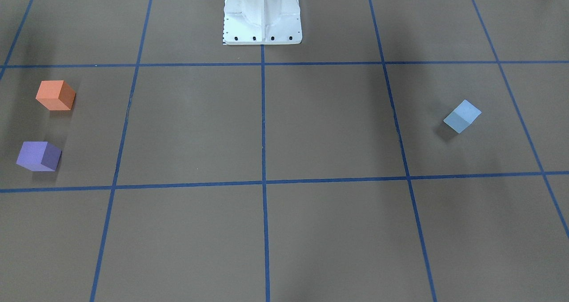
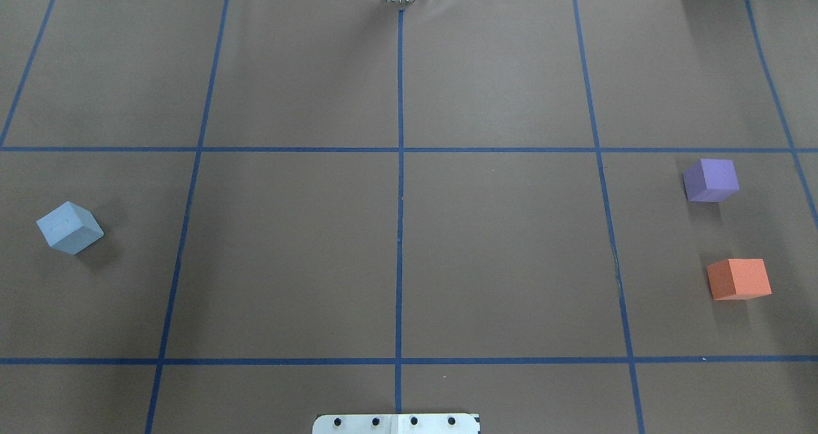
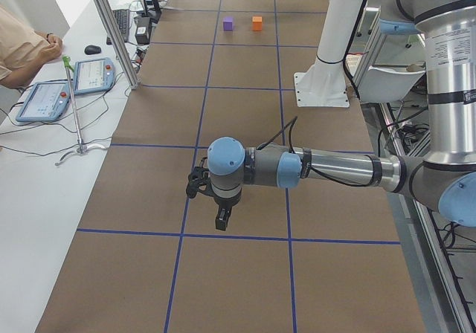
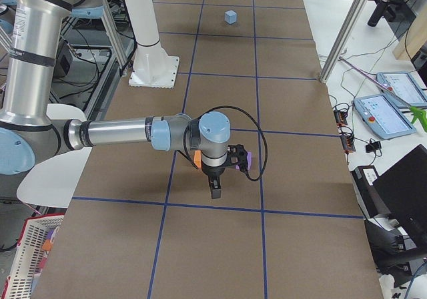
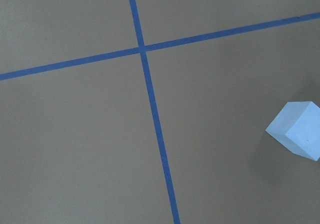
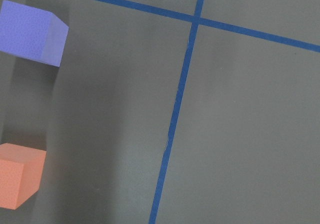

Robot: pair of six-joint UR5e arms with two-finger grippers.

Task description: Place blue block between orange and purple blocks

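blue block (image 2: 69,227) far from orange block (image 2: 739,279), purple block (image 2: 710,180); left gripper (image 3: 222,218), right gripper (image 4: 215,191): openness indiscernible

We see a brown bench (image 2: 287,261) crossed by a grid of blue lines (image 2: 399,229), a pale blue block (image 2: 69,227), an orange block (image 2: 739,279), a purple block (image 2: 710,180), a white base (image 1: 262,15), and a left arm (image 3: 342,171) and right arm (image 4: 120,133) both silver with light-blue joints.

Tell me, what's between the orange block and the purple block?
Nothing: the overhead view shows only bare table between the orange block and the purple block. The blue block sits far off.
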